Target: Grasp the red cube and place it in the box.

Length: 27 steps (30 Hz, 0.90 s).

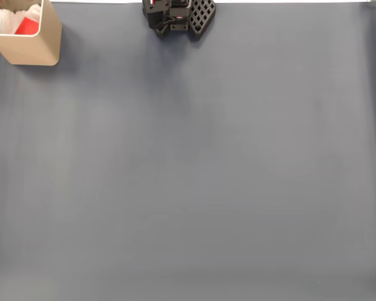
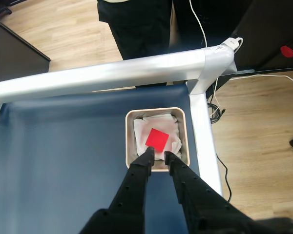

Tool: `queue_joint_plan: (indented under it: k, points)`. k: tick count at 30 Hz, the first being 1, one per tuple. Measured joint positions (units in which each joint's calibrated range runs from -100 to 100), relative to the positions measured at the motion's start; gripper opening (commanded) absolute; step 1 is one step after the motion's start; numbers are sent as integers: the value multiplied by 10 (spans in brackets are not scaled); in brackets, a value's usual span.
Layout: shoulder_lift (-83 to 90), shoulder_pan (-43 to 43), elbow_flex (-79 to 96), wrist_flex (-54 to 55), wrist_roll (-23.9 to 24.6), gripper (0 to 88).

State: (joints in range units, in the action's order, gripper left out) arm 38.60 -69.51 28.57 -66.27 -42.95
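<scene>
The red cube (image 2: 156, 139) lies flat on crumpled white paper inside the tan box (image 2: 155, 111), which sits at the table's far corner in the wrist view. My gripper (image 2: 158, 155) hangs above the box's near rim, its two black fingers slightly apart with nothing between them, and the cube is just beyond the tips. In the fixed view the box (image 1: 28, 49) stands at the top left with the red cube (image 1: 27, 26) visible inside it.
The dark blue-grey mat (image 1: 194, 175) covers the table. A black arm part (image 1: 175, 15) sits at the top edge. A silver table rail (image 2: 112, 73) runs behind the box; a person's dark legs (image 2: 136, 24) stand beyond it.
</scene>
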Motion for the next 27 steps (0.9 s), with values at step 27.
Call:
queue_joint_plan:
  k: [27]
  points:
    - [69, 353, 25, 17, -38, 0]
